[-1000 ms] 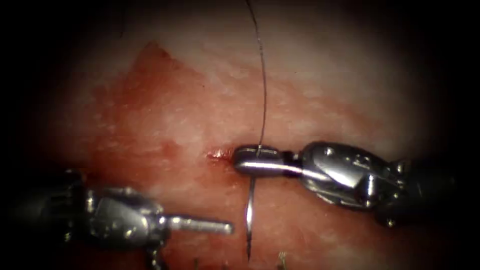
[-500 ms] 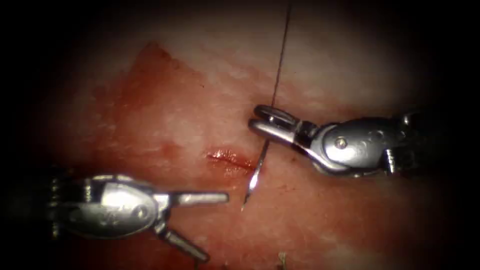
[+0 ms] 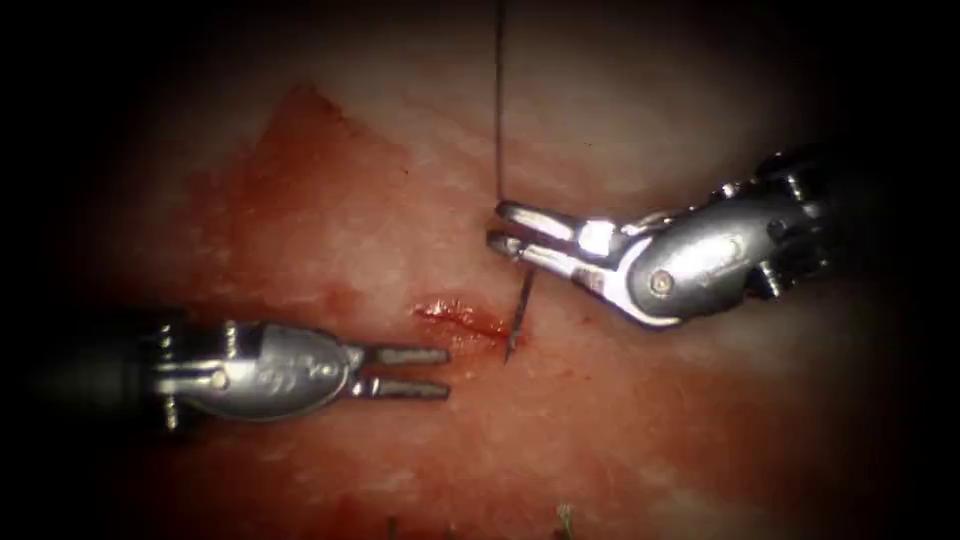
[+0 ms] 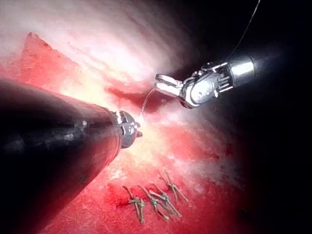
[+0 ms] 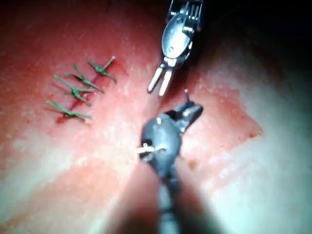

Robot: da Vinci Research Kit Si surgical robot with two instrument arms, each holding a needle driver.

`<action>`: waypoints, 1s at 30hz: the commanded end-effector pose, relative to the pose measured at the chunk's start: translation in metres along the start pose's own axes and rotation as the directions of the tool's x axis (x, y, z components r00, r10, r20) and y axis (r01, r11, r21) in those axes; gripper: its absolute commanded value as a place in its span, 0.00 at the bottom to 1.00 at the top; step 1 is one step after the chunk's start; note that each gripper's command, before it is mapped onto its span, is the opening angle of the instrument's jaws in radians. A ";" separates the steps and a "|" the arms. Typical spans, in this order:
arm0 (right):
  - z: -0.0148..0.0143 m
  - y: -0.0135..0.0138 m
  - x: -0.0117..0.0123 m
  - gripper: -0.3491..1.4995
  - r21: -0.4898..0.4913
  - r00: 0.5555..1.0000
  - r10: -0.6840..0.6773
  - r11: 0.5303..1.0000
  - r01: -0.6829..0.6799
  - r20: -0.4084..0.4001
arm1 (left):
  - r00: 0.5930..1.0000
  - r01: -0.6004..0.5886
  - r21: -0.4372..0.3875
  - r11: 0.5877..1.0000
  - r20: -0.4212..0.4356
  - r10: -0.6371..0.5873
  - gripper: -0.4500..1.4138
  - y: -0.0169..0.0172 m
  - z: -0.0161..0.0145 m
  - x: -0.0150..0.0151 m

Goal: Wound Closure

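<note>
Needle hangs from right tool jaws beside cut.

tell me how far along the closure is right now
Done: four knotted stitches already sit in the tissue. In hand: the right hand grips the needle near its thread end, tip at the right end of the open cut; whether it has entered is unclear. Thread trails upward. The left hand waits left of the cut, open, holding nothing. Left: this cut is unstitched.

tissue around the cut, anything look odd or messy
Nothing stands out. Red fluid sits at the cut; the right tool holds the needle, its tip at the cut's right end. The left tool holds nothing.
</note>
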 end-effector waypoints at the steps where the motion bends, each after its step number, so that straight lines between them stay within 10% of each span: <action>1: 0.0005 -0.0005 -0.0006 0.00 0.003 1.000 -0.006 1.000 0.006 -0.006 | 1.000 0.006 0.002 1.000 0.009 -0.006 0.14 0.0001 0.0010 -0.0006; 30: 0.0043 -0.0006 -0.0049 0.00 0.037 0.974 -0.220 0.974 0.222 -0.057 | 0.995 0.067 -0.018 0.998 0.070 -0.066 0.13 -0.0010 0.0051 -0.0068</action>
